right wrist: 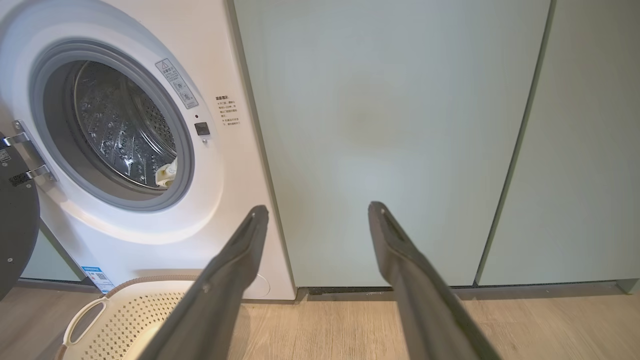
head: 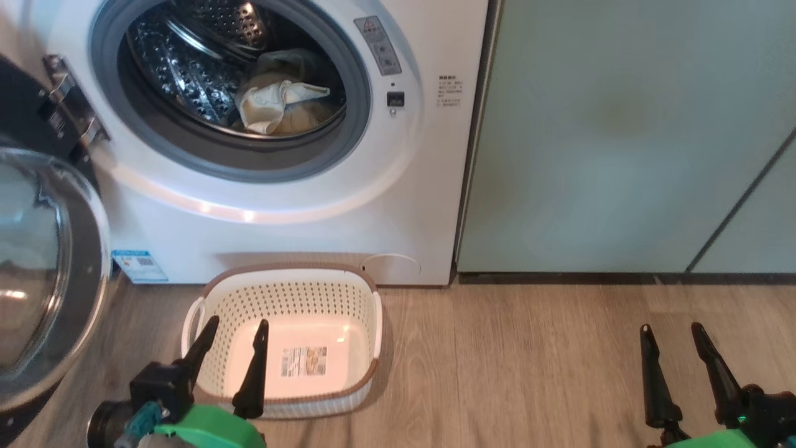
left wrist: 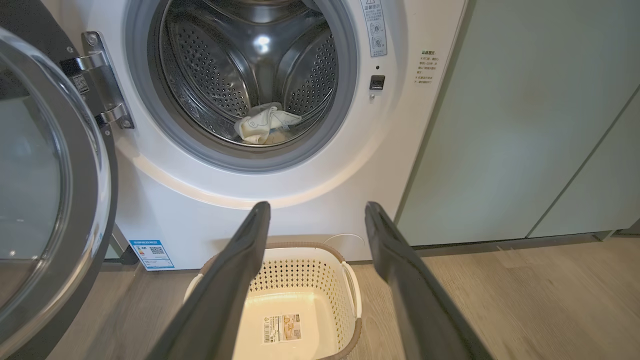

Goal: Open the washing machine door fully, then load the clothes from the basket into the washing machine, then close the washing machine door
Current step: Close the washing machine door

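- Two grippers show low in the head view: the left gripper (head: 238, 321) at the lower left and the right gripper (head: 671, 326) at the lower right; each has its long dark fingers spread wide, with nothing held between them.
- Left gripper hangs over the near left part of the basket (head: 292, 269); in the left wrist view its fingers point toward the washing machine (head: 404, 186), and the basket lies between them lower down.
- Right gripper hangs above the wooden floor (head: 528, 361), facing the pale green cabinet doors (head: 622, 124), well apart from the basket.
- Washing machine door (head: 93, 249) stands swung open at the left on its metal hinge (head: 68, 99); its black rim and bulging glass bowl reach the head view's left edge.
- Clothes (head: 273, 102) lie inside the metal drum (head: 180, 68), low and toward the front of the grey-ringed opening; they are a cream and pale yellow heap with faint printed outlines.
- Basket sits on the floor just in front of the machine, below the opening; its bare bottom shows a label (head: 303, 361); the blue sticker (head: 138, 264) on the machine's lower left corner is near its left handle.
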Available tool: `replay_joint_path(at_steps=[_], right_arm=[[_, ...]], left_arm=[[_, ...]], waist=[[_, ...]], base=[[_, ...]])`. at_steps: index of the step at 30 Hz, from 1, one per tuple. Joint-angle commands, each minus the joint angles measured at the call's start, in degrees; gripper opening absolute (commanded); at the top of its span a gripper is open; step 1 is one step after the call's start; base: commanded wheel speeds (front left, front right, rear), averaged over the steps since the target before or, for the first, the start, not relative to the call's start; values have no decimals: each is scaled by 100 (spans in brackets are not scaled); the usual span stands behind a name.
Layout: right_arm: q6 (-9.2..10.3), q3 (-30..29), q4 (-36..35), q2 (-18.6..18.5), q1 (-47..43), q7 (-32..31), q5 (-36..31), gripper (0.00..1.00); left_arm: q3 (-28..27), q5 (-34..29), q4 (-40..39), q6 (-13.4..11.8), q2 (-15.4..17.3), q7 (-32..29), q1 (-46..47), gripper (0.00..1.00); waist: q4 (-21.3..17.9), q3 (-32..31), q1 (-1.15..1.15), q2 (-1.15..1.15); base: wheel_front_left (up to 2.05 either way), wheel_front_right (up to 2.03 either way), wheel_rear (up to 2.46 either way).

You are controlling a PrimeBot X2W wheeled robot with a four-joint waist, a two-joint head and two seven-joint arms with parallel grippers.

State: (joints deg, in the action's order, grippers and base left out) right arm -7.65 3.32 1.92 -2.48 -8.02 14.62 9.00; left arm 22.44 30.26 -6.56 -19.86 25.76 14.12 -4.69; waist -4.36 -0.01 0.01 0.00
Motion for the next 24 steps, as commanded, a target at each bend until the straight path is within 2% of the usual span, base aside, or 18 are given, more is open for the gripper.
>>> replay_joint_path(at_steps=[1,11,24], right_arm=[[16,107,-159,-40,129,38,-1,100],[16,104,-141,-40,143,38,16,100],[16,83,-137,-40,141,38,11,100]], left_arm=[[-211,-51,-130,-24,103,27,234,100],[-190,-37,-119,13,117,34,247,100],[-180,-52,-107,19,109,47,260,100]], waist=[[5,-6,-1,0],[28,-18,-1,0],[39,-31,-1,0]], base=[[-203,203,0],[-128,128,0],[-10,10,0]])
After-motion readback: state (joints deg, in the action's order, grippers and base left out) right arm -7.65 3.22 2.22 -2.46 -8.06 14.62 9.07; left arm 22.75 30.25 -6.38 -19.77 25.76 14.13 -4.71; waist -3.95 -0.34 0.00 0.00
